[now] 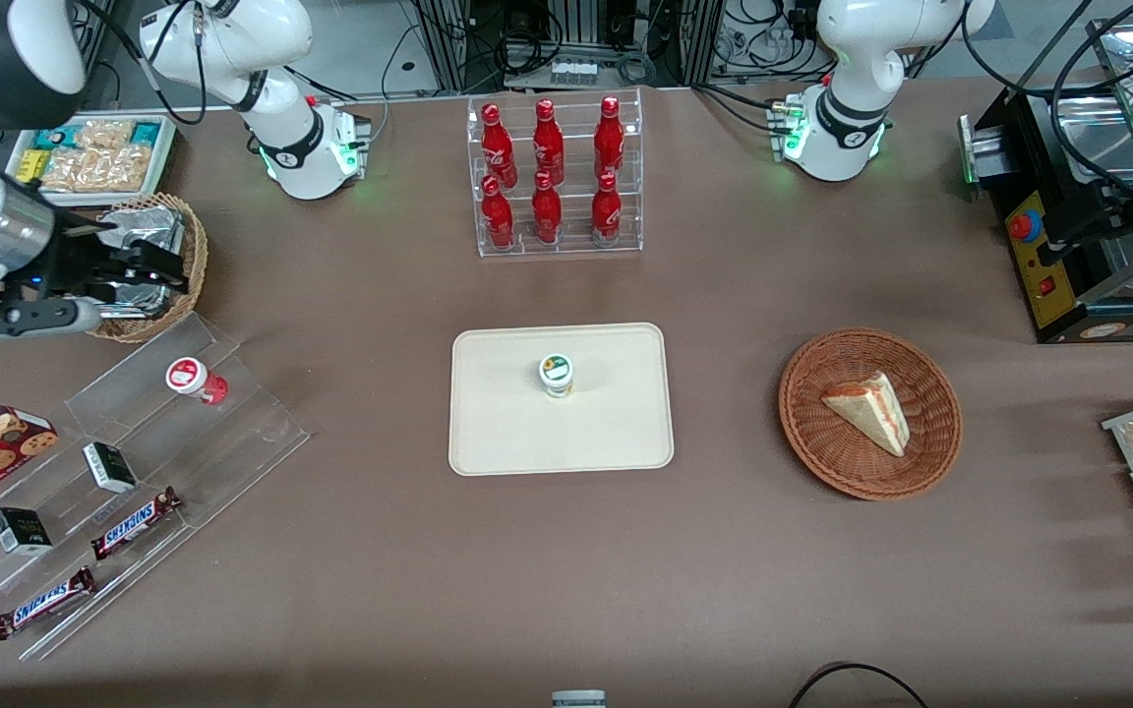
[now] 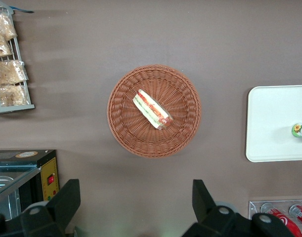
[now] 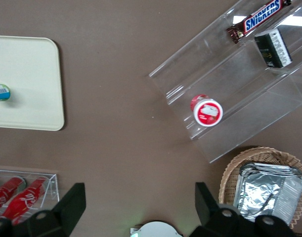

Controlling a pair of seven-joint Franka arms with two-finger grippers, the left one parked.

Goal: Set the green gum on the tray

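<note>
On the brown tabletop (image 1: pixel 566 560) the cream tray (image 1: pixel 498 433) lies in the middle, and the green gum (image 1: pixel 557 375) stands upright on it, near its centre, touched by nothing. The gripper (image 1: pixel 149 270) hangs empty with its fingers spread wide, well apart from the tray, over the wicker basket (image 1: pixel 195 258) at the working arm's end. By my judgement the placement is done, with nothing left but withdrawal

We've got a big brown table (image 1: pixel 566 570) with even overhead light, plus cable clutter and metal racks (image 1: pixel 576 39) along its back edge.
</note>
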